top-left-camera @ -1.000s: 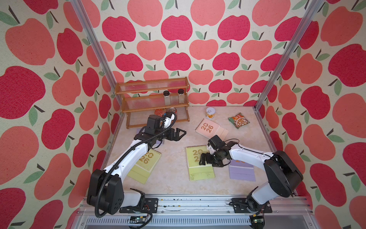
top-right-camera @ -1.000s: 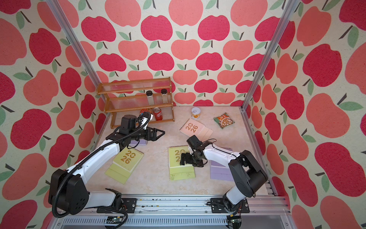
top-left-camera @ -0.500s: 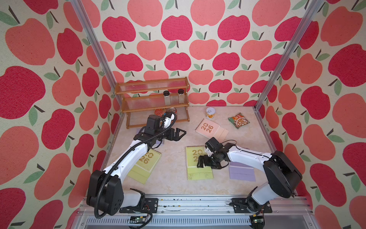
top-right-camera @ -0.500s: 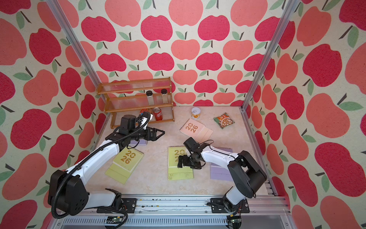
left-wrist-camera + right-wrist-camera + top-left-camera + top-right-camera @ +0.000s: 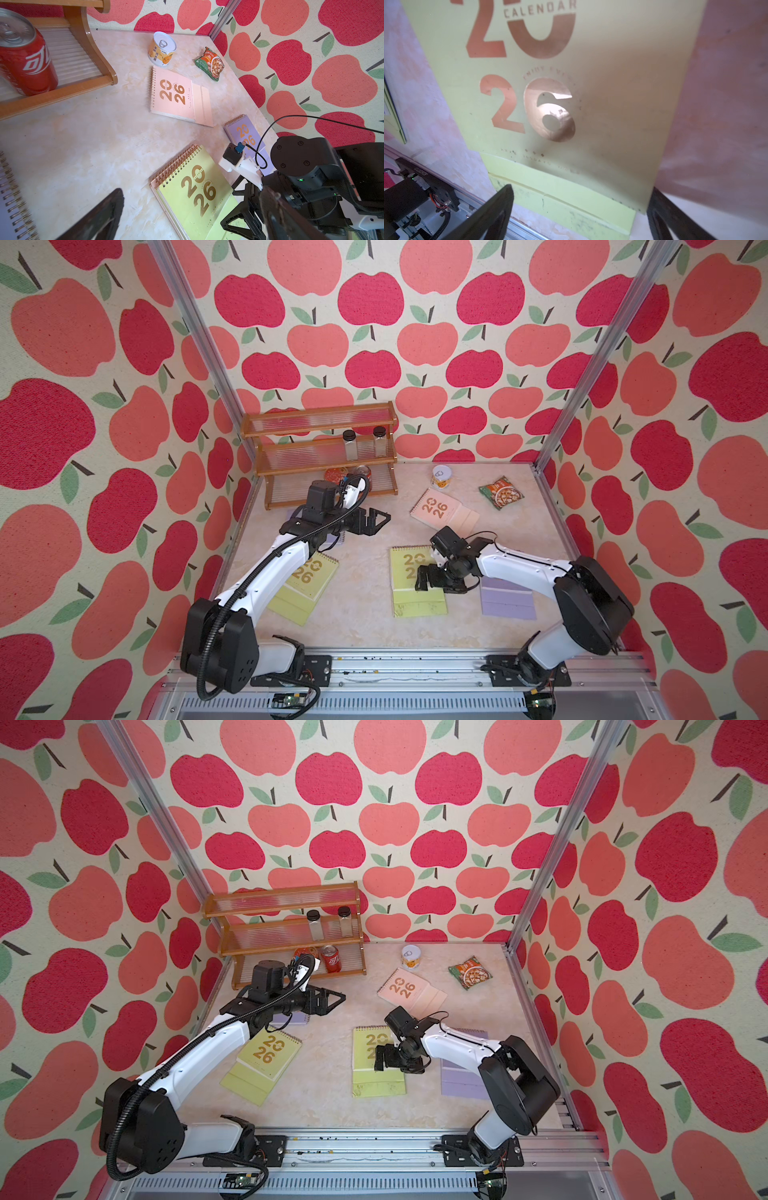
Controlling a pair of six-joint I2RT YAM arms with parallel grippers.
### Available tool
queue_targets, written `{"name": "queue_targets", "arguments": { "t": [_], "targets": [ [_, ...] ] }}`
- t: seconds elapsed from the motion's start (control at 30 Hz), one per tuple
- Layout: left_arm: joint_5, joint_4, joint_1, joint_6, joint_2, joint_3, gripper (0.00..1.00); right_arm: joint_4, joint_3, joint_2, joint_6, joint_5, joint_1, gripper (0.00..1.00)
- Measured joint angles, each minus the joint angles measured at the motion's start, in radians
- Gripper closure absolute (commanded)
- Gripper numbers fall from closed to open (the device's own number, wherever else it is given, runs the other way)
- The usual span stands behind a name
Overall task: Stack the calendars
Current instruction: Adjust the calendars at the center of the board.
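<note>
Right now your right gripper (image 5: pixel 422 580) is spread wide and empty, low over the middle green calendar (image 5: pixel 404 568). That calendar lies flat near the tabletop's (image 5: pixel 361 614) front edge. In the wrist view the jaws straddle its width near the fold, though contact can't be told. You look to be straightening the already stacked calendar with open jaws. Next, likely, leave it where it lies and lift the open gripper away. Your left gripper (image 5: pixel 380 520), also spread and empty, hovers by the rack (image 5: pixel 320 435) above a lilac calendar (image 5: pixel 336 537).
</note>
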Motion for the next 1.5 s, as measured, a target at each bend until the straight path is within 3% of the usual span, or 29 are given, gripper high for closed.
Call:
{"name": "queue_targets", "arguments": {
  "t": [1.03,1.23,1.5],
  "targets": [
    [0.000,0.000,0.000,0.000,0.000,0.000,0.00,-0.019,0.023,-0.003,-0.009,0.008,0.007,0.01],
    [-0.008,-0.008,-0.001,0.000,0.023,0.013,0.00,-0.080,0.081,-0.035,-0.116,0.041,-0.171,0.01],
    [-0.087,-0.068,-0.056,0.004,0.201,0.169,0.00,-0.097,0.345,0.037,-0.358,0.082,-0.446,0.01]
  ]
}}
